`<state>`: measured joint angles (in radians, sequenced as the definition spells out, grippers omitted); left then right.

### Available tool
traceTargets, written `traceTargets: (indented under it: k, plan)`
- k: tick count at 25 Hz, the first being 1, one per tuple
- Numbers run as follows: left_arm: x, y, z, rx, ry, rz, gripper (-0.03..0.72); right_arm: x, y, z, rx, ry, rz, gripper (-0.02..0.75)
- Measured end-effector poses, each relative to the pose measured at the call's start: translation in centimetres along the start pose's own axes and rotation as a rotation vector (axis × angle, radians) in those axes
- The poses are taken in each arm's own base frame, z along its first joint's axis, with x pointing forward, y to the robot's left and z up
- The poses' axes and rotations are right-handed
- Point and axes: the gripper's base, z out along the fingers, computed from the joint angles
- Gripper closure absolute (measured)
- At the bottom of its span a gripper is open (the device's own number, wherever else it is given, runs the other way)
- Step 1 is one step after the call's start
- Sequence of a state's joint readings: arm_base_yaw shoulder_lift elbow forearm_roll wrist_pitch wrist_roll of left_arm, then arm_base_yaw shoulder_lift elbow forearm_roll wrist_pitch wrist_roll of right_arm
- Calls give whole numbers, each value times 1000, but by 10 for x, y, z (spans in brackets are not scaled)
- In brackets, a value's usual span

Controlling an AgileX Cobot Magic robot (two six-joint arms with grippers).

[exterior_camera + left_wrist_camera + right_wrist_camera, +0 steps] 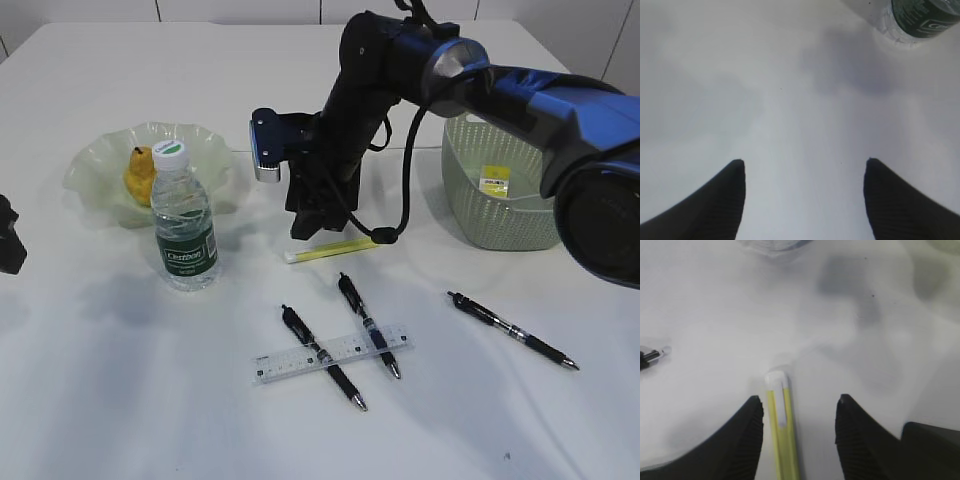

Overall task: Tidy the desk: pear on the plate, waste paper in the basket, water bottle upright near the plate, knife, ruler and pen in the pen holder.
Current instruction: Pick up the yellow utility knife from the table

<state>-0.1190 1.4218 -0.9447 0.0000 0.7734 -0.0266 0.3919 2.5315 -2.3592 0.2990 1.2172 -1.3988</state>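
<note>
A yellow knife with a white end (330, 250) lies on the table at the centre. My right gripper (310, 228) is open and straddles it; in the right wrist view the knife (781, 440) lies between the jaws (799, 399), close to the left one. A yellow pear (139, 174) sits on the frilled glass plate (95, 160). The water bottle (185, 225) stands upright in front of the plate. A clear ruler (300, 362) lies under two black pens (322, 357) (368, 324); a third pen (512, 330) lies to the right. My left gripper (805, 161) is open and empty over bare table. The pen holder is partly in view behind my right gripper.
A green basket (470, 200) with a small yellow-and-white item inside stands at the right, behind my right arm. The left gripper's body shows at the exterior view's left edge (8, 235). The bottle's base shows at the top right of the left wrist view (920, 22).
</note>
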Motion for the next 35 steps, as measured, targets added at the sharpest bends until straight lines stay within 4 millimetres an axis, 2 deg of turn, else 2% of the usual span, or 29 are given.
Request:
traceTargets:
  k: [18,35]
  plan:
    - [0,0,0,0,-2,0,167,4,2,15,-31,1,9,379]
    - [0,0,0,0,-2,0,167,5,2,15,-30,5,5,363]
